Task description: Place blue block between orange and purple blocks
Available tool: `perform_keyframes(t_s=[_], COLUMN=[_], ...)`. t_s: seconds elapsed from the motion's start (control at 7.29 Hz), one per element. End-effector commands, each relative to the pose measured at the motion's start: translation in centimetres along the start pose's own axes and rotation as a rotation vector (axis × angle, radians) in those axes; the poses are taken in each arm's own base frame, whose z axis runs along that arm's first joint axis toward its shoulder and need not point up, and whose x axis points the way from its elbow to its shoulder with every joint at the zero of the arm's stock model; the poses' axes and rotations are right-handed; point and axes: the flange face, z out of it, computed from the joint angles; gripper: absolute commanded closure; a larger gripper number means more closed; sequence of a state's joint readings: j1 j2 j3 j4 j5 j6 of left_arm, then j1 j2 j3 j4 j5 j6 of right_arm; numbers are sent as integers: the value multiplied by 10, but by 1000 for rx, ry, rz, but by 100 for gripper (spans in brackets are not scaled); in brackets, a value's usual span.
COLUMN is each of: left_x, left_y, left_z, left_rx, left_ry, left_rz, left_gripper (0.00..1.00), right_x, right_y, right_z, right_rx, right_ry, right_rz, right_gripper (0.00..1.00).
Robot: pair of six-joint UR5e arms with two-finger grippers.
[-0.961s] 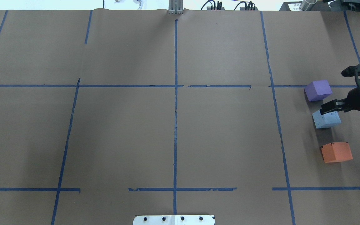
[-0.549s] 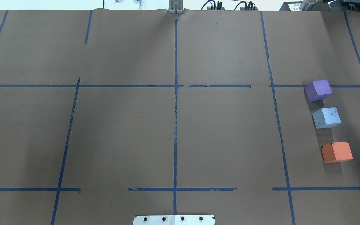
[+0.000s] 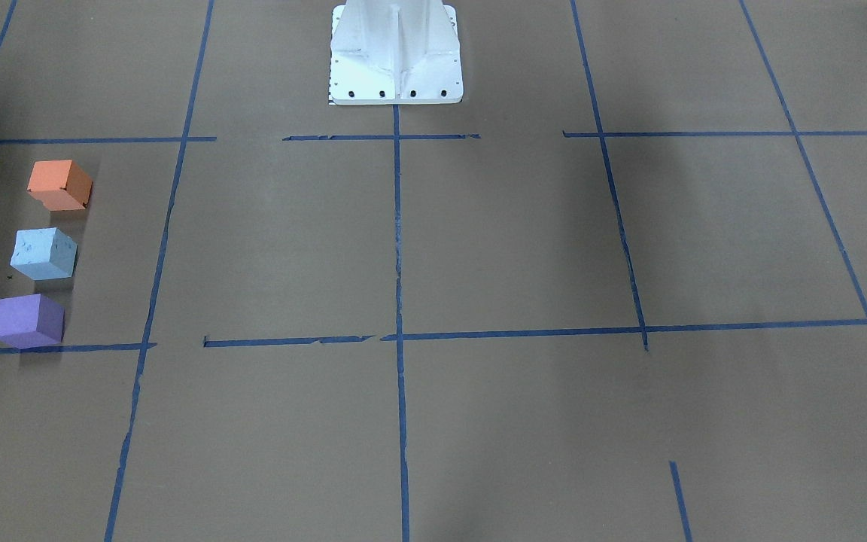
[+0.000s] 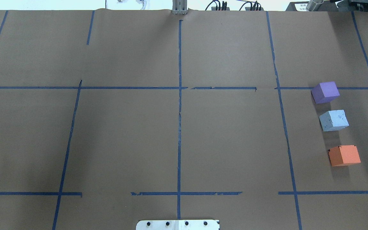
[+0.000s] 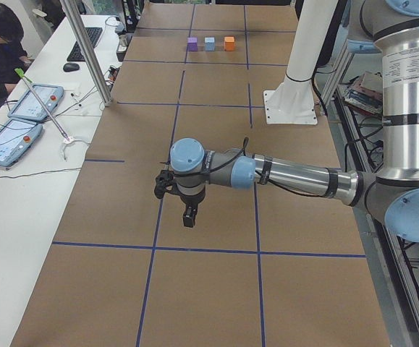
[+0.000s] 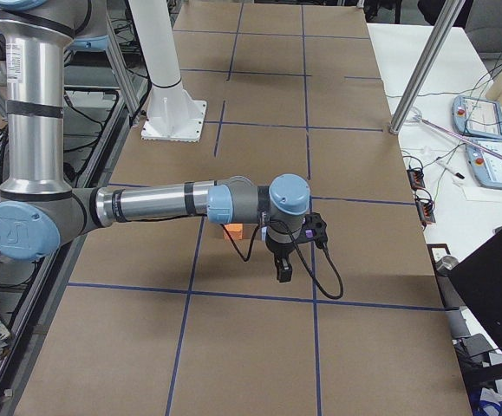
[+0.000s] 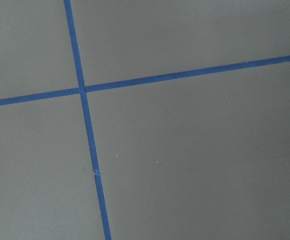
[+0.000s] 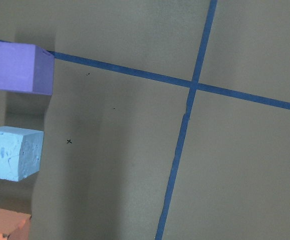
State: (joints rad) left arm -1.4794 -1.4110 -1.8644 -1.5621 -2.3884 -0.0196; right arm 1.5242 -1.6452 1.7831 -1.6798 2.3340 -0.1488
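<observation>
Blue block [image 3: 44,254] sits on the bench [image 3: 524,241] in the front view, between orange [image 3: 59,185] and purple [image 3: 28,321] and touching neither. That is the line-up the task asks for, so I judge the placing done.

From overhead it [image 4: 333,120] is a pale, speckled cube turned a little askew, nearer purple [image 4: 325,92] than orange [image 4: 344,155]. No arm is in that view.

The left side view shows the three cubes in a row at the far end, well apart from the left claw [image 5: 187,217], which hangs over bare bench. I cannot tell how wide it stands.

In the right side view the right claw [image 6: 283,269] hangs well up, beside the cubes. Its opening cannot be judged either.

The left wrist sees only tape [image 7: 87,145].

The right wrist shows the block's [image 8: 12,152] mottled, scuffed face, free of any grip.
</observation>
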Motion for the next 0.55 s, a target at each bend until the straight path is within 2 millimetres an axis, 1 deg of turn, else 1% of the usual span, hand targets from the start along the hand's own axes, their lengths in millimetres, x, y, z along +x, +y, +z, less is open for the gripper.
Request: perform_keyframes(t_s=[0.0, 0.14, 0.27, 0.41], left_x=[-17, -15, -25, -29], left_y=[19, 18, 22, 23], left_z=[-4, -7, 3, 6], left_rx=[24, 29, 9, 4], left_ry=[-4, -10, -16, -17], left_rz=[-26, -22, -40, -57], left_gripper=[0, 0, 0, 0], right_x=[-1, -2, -3, -3], right_y=[-1, -2, -2, -3], right_z=[0, 0, 1, 1], right_rx=[-5, -5, -7, -6], right_ry=[-3, -3, -3, -5], right_rz=[46, 44, 42, 40], right_gripper=[0, 0, 0, 0])
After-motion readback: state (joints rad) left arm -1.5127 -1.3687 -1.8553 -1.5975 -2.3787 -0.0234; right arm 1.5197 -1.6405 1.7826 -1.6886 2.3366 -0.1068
